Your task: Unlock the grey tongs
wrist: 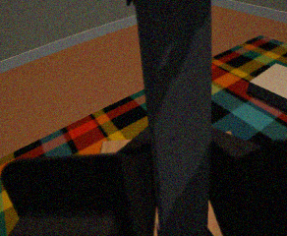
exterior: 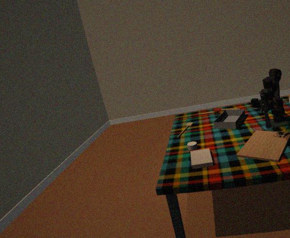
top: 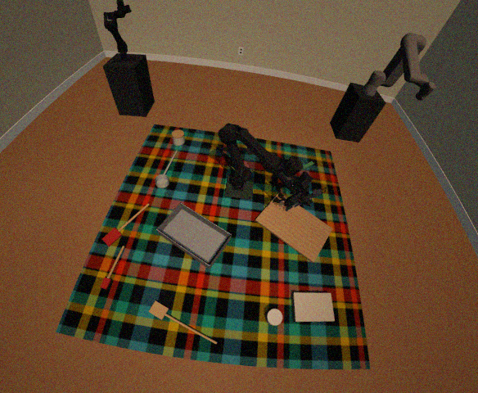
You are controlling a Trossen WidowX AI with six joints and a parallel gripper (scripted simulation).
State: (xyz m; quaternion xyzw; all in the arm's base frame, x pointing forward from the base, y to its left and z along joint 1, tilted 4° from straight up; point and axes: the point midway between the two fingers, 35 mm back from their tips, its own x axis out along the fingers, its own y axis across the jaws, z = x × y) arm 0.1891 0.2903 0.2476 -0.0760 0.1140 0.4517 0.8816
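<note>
Over the far corner of the wooden board [top: 295,230], the claw [top: 290,201] is clamped on the grey tongs [wrist: 175,118], and the wrist view is filled by them: a tall grey bar running top to bottom right through the centre of the frame, pinched between the dark fingers low on either side. In the top view the tongs themselves are hard to pick out against the black arm [top: 252,152], which bends from its base near the middle of the desk [top: 214,338] and reaches down to the board's upper edge. From the exterior camera there's a small greyish tangle at the board's far corner, just under the arm, but the detail is too fine to say whether the tips touch the wood.

The roasting tin [top: 193,233] sits to the left of the board, well apart from it, with nothing lying across its rim. Around the plaid cloth: a red spatula [top: 123,228] and a second red-tipped tool [top: 111,270] on the left side, a wooden spatula [top: 180,321] near the front, a white ladle [top: 165,175] and a small jar [top: 178,136] toward the back. A pale flat block [top: 313,306] and a small white round cup [top: 274,316] sit at the front right. Two dark pedestals [top: 129,84] stand on the floor beyond the desk
</note>
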